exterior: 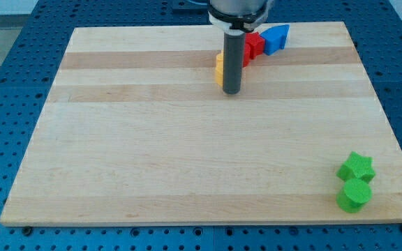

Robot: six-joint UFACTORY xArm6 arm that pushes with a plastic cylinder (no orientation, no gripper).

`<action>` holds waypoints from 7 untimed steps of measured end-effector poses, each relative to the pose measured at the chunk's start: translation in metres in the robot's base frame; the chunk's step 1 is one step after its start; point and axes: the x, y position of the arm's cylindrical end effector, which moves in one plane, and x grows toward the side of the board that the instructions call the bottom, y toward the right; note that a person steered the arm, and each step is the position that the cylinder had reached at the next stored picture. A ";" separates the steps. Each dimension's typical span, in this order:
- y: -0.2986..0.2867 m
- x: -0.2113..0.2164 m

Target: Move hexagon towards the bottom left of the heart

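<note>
A pale wooden board (187, 160), made of long glued strips whose grain runs from the view's left to the view's right, lies on a blue metal table (19, 63) drilled with a regular grid of small holes. My tip (231, 93), the blunt lower end of a smooth, dark grey cylindrical rod that hangs from a black and silver mount at the view's top, rests on the board in its upper middle part. There is no hand or jaw on this rod, so nothing is spread, pressed together or pinched; the tip is simply a plain round end. Just to the view's left of the rod, touching or nearly touching it, a yellow plastic block (219, 68) peeks out, mostly hidden behind the rod, so its shape cannot be told for certain. Behind the rod, towards the view's upper right, sits a glossy red plastic block (255, 44) with notched edges, its outline also partly covered, and right against it at the view's right lies a blue plastic block (277, 37) with slanted sides. Which of these is the hexagon and which the heart cannot be made out. Well apart, near the board's lower right corner, a green star-shaped block (356, 167) stands just above a green round cylinder block (354, 195), the two touching.
</note>
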 end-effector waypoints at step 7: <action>0.058 0.035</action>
